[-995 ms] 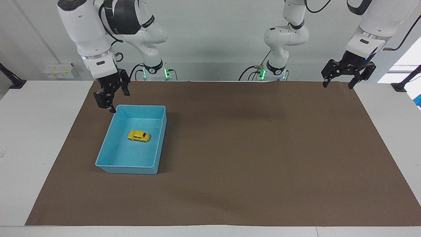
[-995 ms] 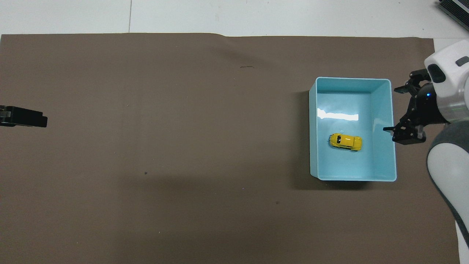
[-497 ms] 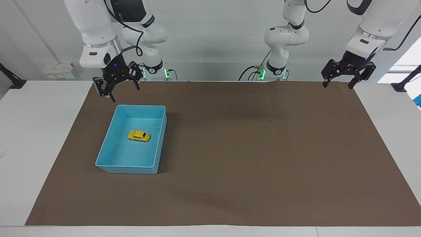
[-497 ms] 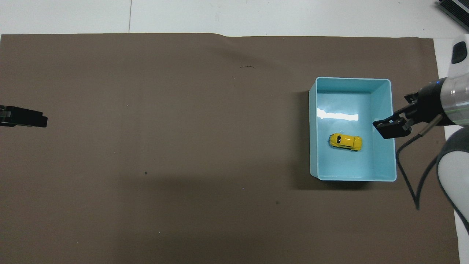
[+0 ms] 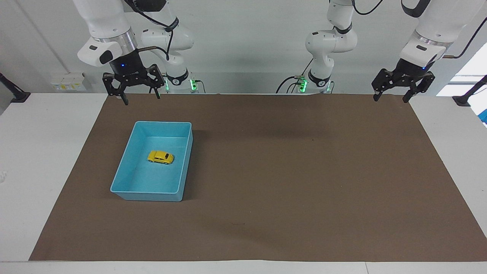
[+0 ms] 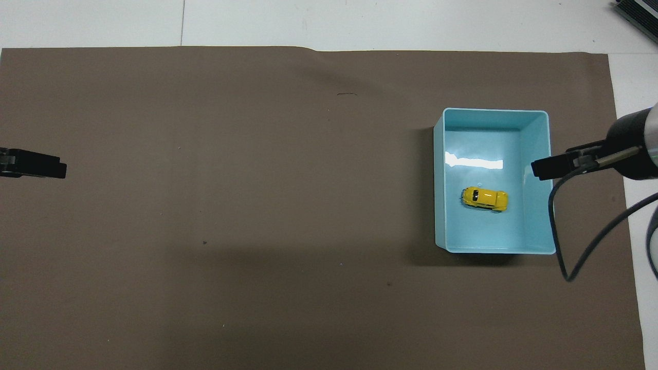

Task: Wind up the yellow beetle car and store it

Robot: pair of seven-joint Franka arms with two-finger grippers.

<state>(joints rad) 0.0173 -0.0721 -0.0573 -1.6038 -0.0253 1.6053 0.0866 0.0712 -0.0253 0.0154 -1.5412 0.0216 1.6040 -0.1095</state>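
Note:
The yellow beetle car (image 5: 161,156) (image 6: 485,199) rests on its wheels on the floor of the light-blue bin (image 5: 126,164) (image 6: 538,216), toward the right arm's end of the table. My right gripper (image 5: 140,98) (image 6: 545,167) hangs open and empty, raised over the bin's outer long side. My left gripper (image 5: 393,97) (image 6: 49,167) is also open and empty, raised over the mat's side at the left arm's end, where that arm waits.
A brown mat (image 5: 289,171) covers most of the white table (image 5: 42,152). The right arm's cable (image 6: 581,246) loops down beside the bin. Nothing else lies on the mat.
The right gripper has risen over the bin's outer side and swung back toward the robots, twisting at the wrist. The car, the bin and the left arm have stayed still.

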